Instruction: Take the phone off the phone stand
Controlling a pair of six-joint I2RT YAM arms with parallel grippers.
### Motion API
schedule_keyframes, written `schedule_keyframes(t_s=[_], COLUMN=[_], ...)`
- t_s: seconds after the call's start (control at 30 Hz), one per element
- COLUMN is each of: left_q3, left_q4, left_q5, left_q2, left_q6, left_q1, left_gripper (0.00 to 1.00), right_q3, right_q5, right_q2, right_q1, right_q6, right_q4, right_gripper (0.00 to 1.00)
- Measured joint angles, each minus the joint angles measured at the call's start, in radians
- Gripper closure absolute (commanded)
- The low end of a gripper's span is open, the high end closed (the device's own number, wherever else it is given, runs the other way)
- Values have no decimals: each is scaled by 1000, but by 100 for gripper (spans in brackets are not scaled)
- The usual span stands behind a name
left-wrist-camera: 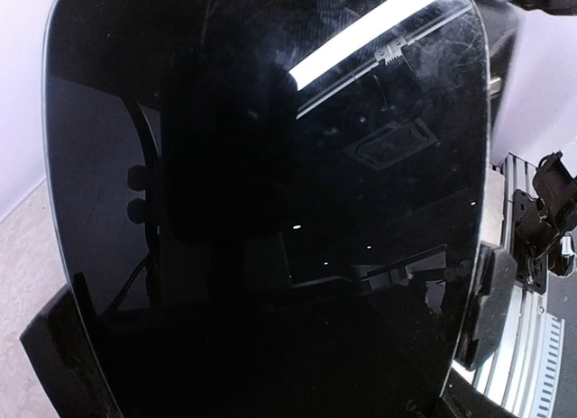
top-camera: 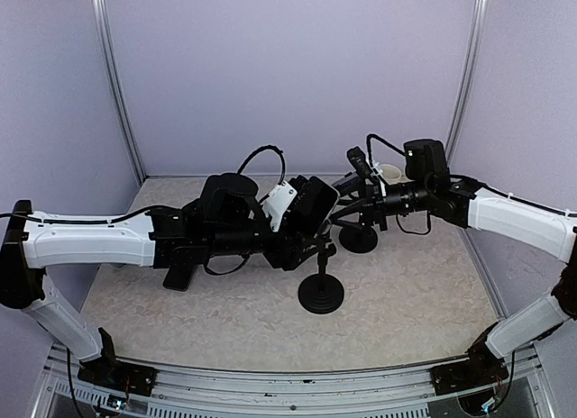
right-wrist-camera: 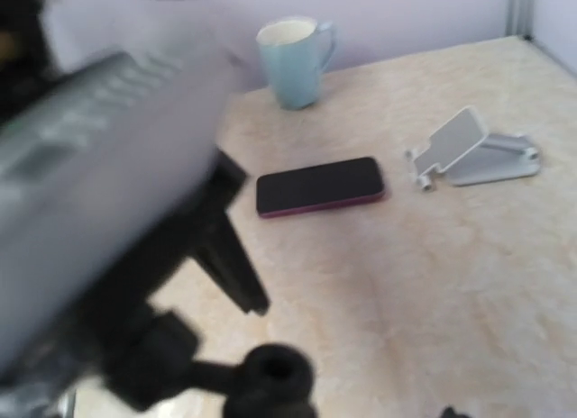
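Stretched high over the table (top-camera: 424, 301), the left gripper (top-camera: 305, 218) clamps the phone (left-wrist-camera: 270, 193) atop the phone stand (top-camera: 321, 295), with open tabletop nearer, while whether the right gripper (top-camera: 361, 175) grips anything cannot be told.

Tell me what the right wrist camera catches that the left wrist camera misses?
Only the right wrist view shows a pale blue mug, a dark phone lying flat and a silver folding stand. Only the left wrist view shows a dark glossy screen filling nearly the whole frame, with a light strip reflected in it. Both show a bit of the speckled beige table.
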Motion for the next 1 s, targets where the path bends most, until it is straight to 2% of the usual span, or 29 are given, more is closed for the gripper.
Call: schedule_keyframes(t_s=[0.1,0.27,0.47,0.63,0.87,1.0], left_q3=[0,26,79,90,103,107], left_q4=[6,6,-9,-14,-24,-31], left_q5=[-16,-62,-117,-153,-192,-205], left_q2=[2,30,74,83,94,95], left_q6=[-15,-27,-40,-53,-55,-55], left_q1=[-7,-26,-45,-63,-86,-91], left_gripper=[59,59,60,60,60,60], right_q3=[-71,-205,-313,-322,-322,-322], right_q5=[47,89,118,176,240,256], right_q2=[-106,-266,-367,-393,-370,-345], right_q1=[0,0,10,51,90,123], right_q6=[77,255,500,617,698,726], right_q4=[38,100,143,154,174,192], right_gripper=[27,20,17,19,23,28])
